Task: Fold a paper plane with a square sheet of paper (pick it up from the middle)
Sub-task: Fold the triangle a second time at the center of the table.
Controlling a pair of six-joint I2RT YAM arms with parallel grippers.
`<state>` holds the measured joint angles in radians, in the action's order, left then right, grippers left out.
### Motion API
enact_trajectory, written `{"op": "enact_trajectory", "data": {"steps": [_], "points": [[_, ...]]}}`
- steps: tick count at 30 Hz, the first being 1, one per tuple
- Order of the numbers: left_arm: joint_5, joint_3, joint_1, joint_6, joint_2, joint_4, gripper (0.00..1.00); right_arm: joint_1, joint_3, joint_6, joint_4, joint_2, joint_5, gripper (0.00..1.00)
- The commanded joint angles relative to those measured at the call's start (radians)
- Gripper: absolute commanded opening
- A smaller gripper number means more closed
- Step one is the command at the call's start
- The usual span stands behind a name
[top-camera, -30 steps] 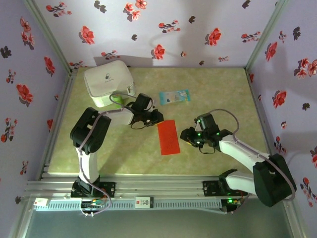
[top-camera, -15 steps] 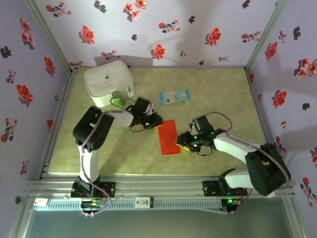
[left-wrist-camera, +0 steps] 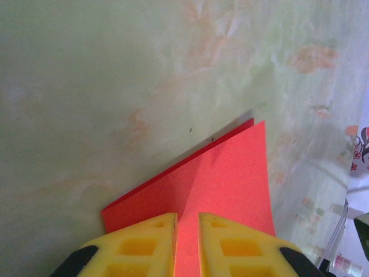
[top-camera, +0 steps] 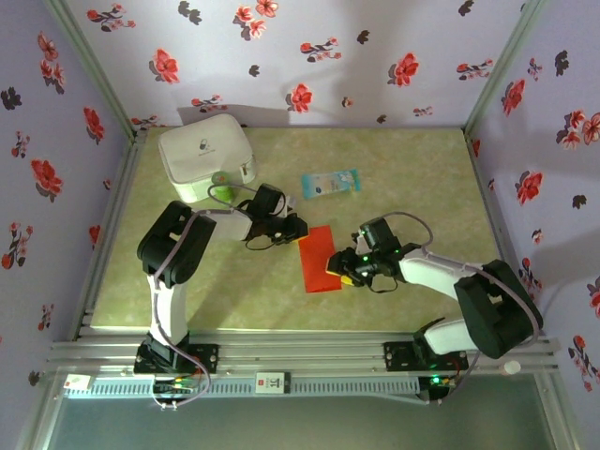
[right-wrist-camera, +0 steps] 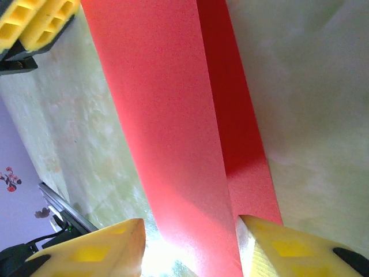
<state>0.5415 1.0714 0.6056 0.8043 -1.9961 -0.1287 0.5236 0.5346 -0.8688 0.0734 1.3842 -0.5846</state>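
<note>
Paper sheet (right-wrist-camera: 173,115) between right claw's (right-wrist-camera: 190,245) open fingers (right-wrist-camera: 98,251)

Both arms reach inward, left pincer (top-camera: 298,228) pinched, right pincer (top-camera: 337,271) spread.

The top external camera sat above and behind the arm bases (top-camera: 173,356). It looked steeply down from well back, so the whole table (top-camera: 187,281) and its flowered walls (top-camera: 375,56) fitted the frame, with the bases along the bottom edge. The left wrist camera looked out along the left gripper (left-wrist-camera: 188,218), whose yellow fingers (left-wrist-camera: 144,242) rose from the bottom edge, and it sat very close to the tabletop. The right wrist camera looked past the right gripper (right-wrist-camera: 190,222) in the same way and just as close, its fingers in the bottom corners. All three views shared the red sheet of paper (top-camera: 317,260) at mid-table. The right wrist view also caught the left gripper's fingers in its upper left corner.
</note>
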Motion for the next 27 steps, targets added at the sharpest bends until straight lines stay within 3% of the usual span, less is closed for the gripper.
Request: {"op": "enact_trajectory", "data": {"steps": [1, 19, 27], "points": [[-0.006, 0.000, -0.004, -0.038, -0.031, 0.055, 0.17, -0.004, 0.007, -0.011, -0.040, 0.009, -0.019, 0.45], [0.041, 0.167, -0.007, -0.076, -0.076, 0.080, 0.18, -0.071, 0.021, -0.053, -0.221, 0.105, -0.103, 0.42], [0.031, 0.106, -0.007, -0.081, 0.075, 0.030, 0.30, -0.077, 0.015, -0.056, -0.235, 0.127, -0.093, 0.27]]}}
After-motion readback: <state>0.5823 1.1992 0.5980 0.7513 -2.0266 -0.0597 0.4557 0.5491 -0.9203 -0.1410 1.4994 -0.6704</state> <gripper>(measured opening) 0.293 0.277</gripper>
